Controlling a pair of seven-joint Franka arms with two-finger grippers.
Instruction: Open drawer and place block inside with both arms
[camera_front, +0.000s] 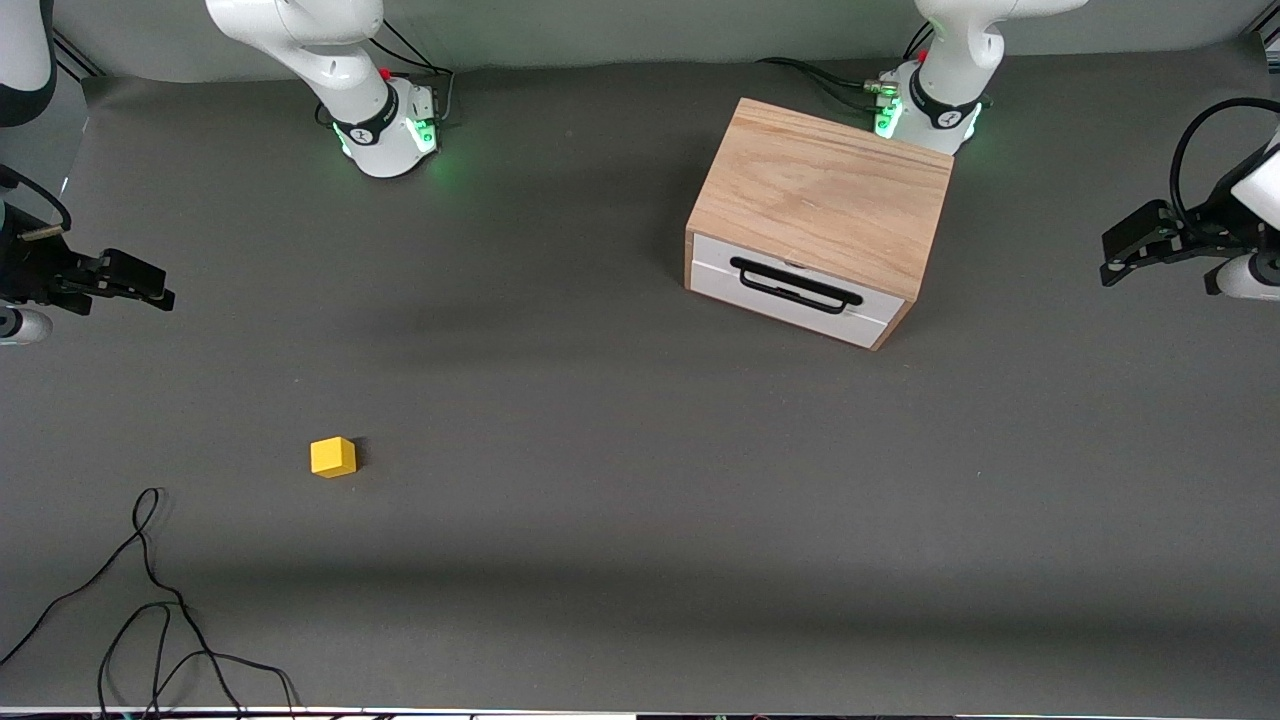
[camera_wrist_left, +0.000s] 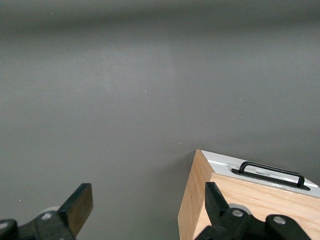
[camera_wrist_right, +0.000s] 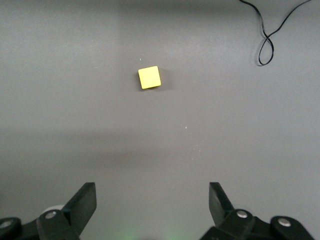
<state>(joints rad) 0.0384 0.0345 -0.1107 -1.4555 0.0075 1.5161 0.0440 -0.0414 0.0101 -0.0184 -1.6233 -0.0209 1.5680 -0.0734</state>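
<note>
The oak-coloured box (camera_front: 820, 195) stands near the left arm's base. Its drawer (camera_front: 800, 300) is shut, with its white front and black handle (camera_front: 795, 285) facing the front camera. The yellow block (camera_front: 333, 457) lies alone on the mat toward the right arm's end, nearer the front camera than the box. My left gripper (camera_front: 1108, 265) is open and empty, up over the mat at the left arm's end; its wrist view shows the box (camera_wrist_left: 250, 200) and handle (camera_wrist_left: 272, 172). My right gripper (camera_front: 165, 295) is open and empty over the mat at the right arm's end; its wrist view shows the block (camera_wrist_right: 149, 77).
A loose black cable (camera_front: 150, 600) lies on the grey mat (camera_front: 640, 480) near the front edge at the right arm's end, nearer the front camera than the block. It also shows in the right wrist view (camera_wrist_right: 272, 35). Both arm bases glow green along the back.
</note>
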